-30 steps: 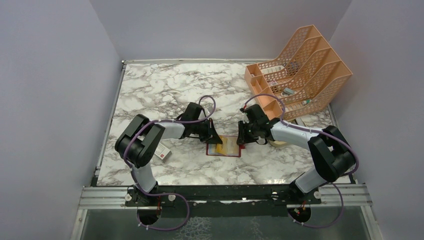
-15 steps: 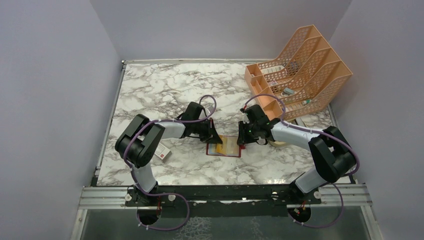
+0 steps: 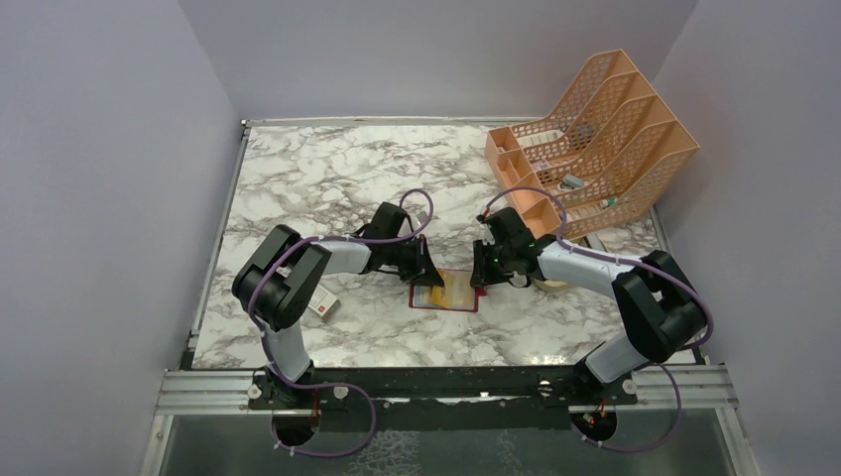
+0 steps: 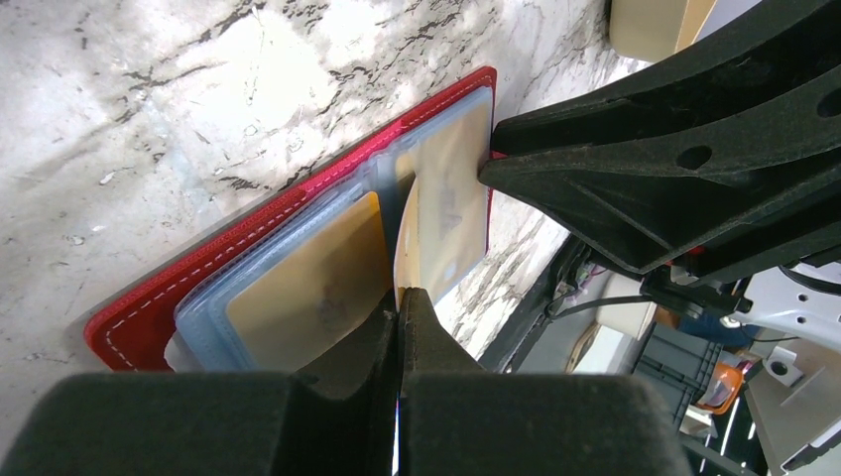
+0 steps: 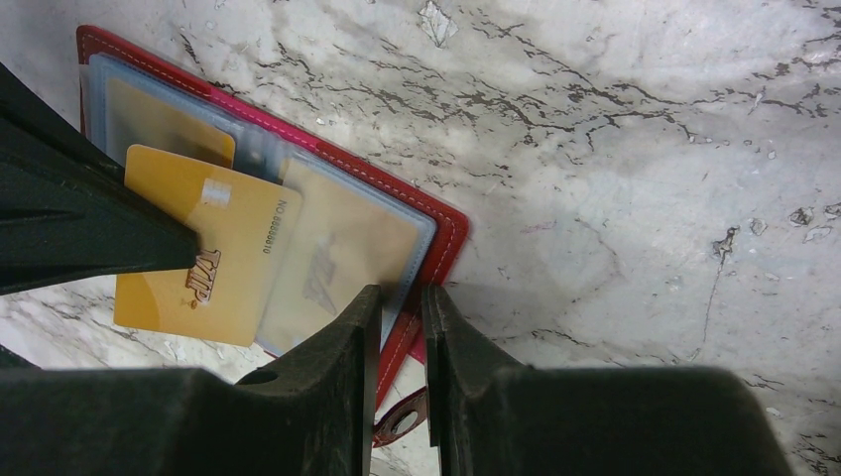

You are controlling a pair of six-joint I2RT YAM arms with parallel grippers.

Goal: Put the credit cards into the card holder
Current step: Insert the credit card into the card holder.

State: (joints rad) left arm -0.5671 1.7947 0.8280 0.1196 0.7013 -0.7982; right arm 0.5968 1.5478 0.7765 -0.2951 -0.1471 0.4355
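The dark red card holder [image 3: 446,301] lies open on the marble, its clear sleeves up. It also shows in the left wrist view [image 4: 198,273] and the right wrist view [image 5: 436,213]. My left gripper [image 3: 428,277] [image 4: 400,297] is shut on a gold credit card [image 5: 198,253], held at the card's left end. The card's right end lies inside the right sleeve. A second gold card [image 4: 307,293] sits in the left sleeve. My right gripper [image 3: 480,277] [image 5: 402,296] is partly open at the holder's right edge. No blue card is in view.
An orange mesh file rack [image 3: 595,139] stands at the back right. A small white box with a red mark [image 3: 322,303] lies beside the left arm. A beige object [image 3: 551,285] is partly hidden under the right arm.
My left arm has shifted slightly right, nudging the gold card toward the right sleeve. The right gripper and the holder have stayed in place.
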